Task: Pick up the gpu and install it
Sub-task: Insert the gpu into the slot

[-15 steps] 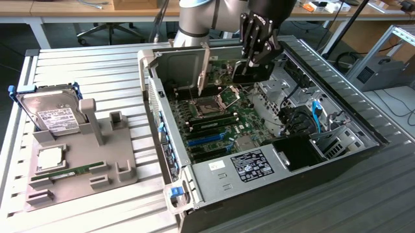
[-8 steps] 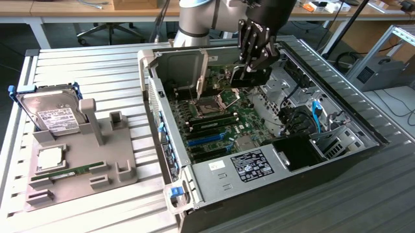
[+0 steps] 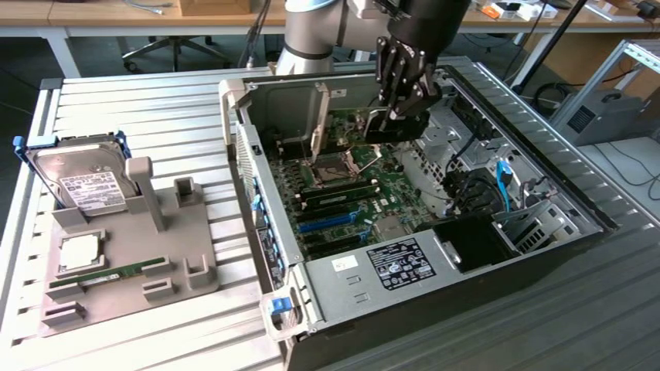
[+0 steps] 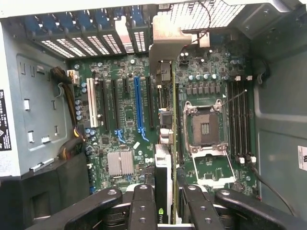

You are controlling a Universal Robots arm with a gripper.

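Gpu (image 4: 163, 172) on edge in gripper (image 4: 166, 203), over motherboard (image 4: 129, 110).
Jaws clamped on card; long axis towards case's (image 3: 341, 270) slotted rear wall, silvery bracket (image 4: 168, 45) leading. Slatted metal table (image 3: 134, 100); workshop benches behind.

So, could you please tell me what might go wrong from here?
1. The gripper holds the gpu on edge above the board, beside the CPU socket; drift could strike it.
2. Its bracket sits near the rear wall and might catch.
3. Misaligned with the slots, it could jam.
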